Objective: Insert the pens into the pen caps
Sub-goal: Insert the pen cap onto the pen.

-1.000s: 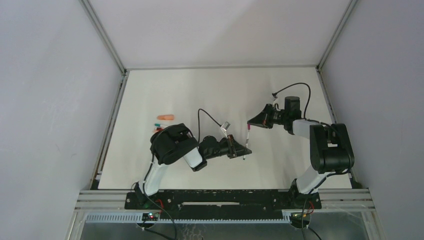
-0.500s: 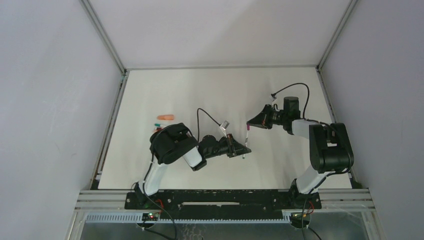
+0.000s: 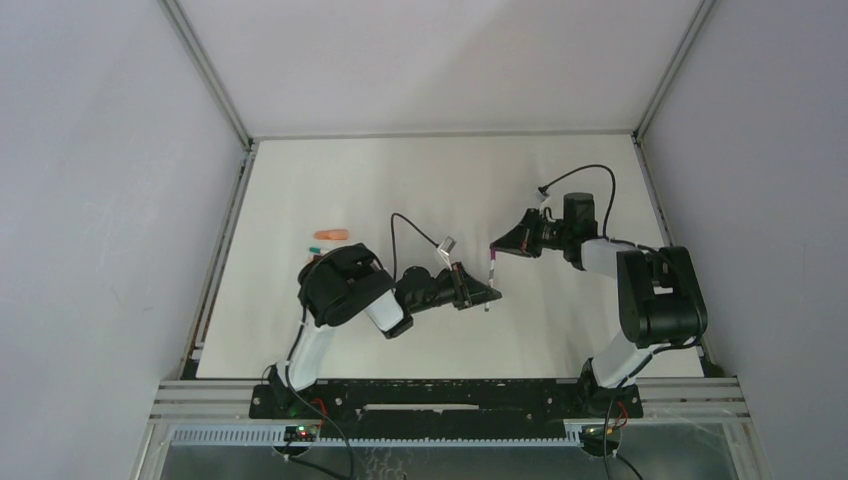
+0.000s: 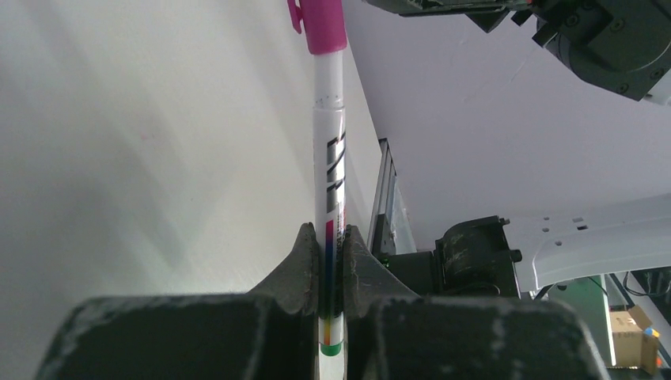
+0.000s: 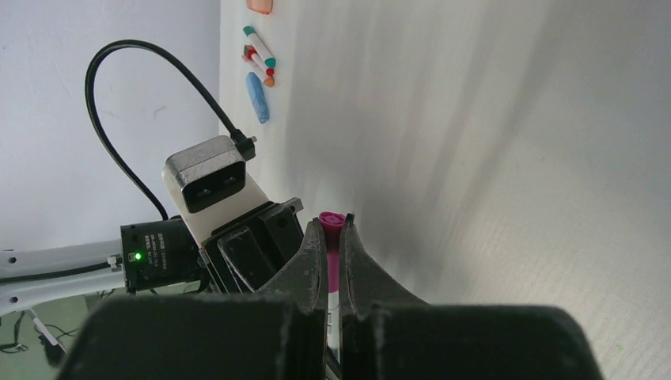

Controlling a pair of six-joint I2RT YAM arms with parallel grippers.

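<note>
The pen [image 4: 330, 150] meets the magenta cap [image 4: 324, 28] over the table [image 3: 400, 180]
The left gripper [image 4: 325, 237] clamps the white barrel; the right gripper [image 5: 332, 229] pinches the cap, which sits over the tip. Best keep both in line and push straight home.

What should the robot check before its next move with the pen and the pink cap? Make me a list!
1. Left gripper shut tight on the pen: ok.
2. Right gripper shut on the magenta cap: ok.
3. Cap and pen in one straight line: ok.
4. Cap pushed all the way on: cannot tell; a thin stretch of barrel shows below it.
5. Light blue cap and teal-tipped pen lying well away from both grippers: ok.
</note>
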